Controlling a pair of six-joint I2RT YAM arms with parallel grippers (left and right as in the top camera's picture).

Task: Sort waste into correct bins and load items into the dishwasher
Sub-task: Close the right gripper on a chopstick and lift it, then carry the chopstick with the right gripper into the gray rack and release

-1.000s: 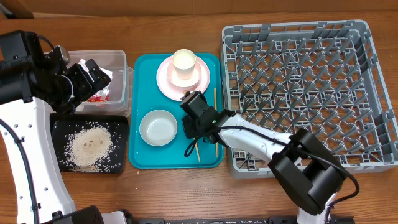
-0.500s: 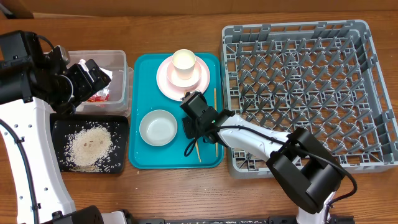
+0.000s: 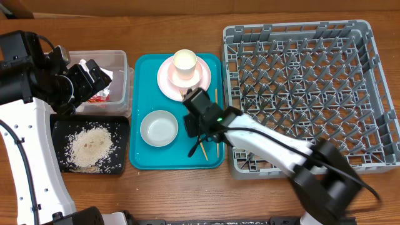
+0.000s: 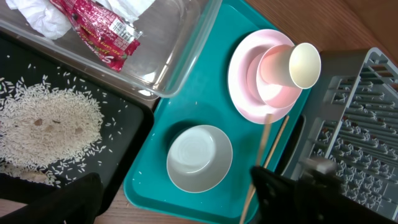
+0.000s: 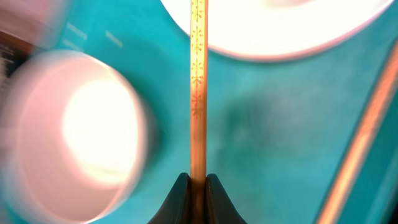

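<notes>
Right fingers (image 5: 180, 198) clamp one chopstick (image 5: 198, 93) by its middle over teal tray (image 3: 139, 69), guessing for carry to dish rack (image 3: 375, 94). Other chopstick (image 3: 216, 100) flat on tray. Left fingers (image 4: 84, 199) wide, empty, above clear tub (image 3: 122, 59).

The table (image 3: 187, 11) was brown wood, grain plain to see. The teal serving tray (image 4: 186, 118) was smooth plastic with a soft sheen. At its twelve o'clock the plate (image 4: 239, 93), pink bowl (image 4: 273, 78) and cup (image 4: 305, 62) looked smooth and faintly glossy; the grey-green bowl (image 4: 199, 158) at seven o'clock was duller. The chopstick (image 5: 198, 93) was pale wood with a tiny printed pattern, the right gripper (image 5: 198, 183) clamped on it matt black. The rack (image 3: 294, 28) was matt grey plastic. The tub (image 4: 186, 37) was clear, glossy plastic, holding a shiny red film wrapper (image 4: 102, 31) and crumpled tissue paper (image 4: 37, 15). The black tray (image 4: 134, 121) was matt, its rice (image 4: 50, 124) dull white.
</notes>
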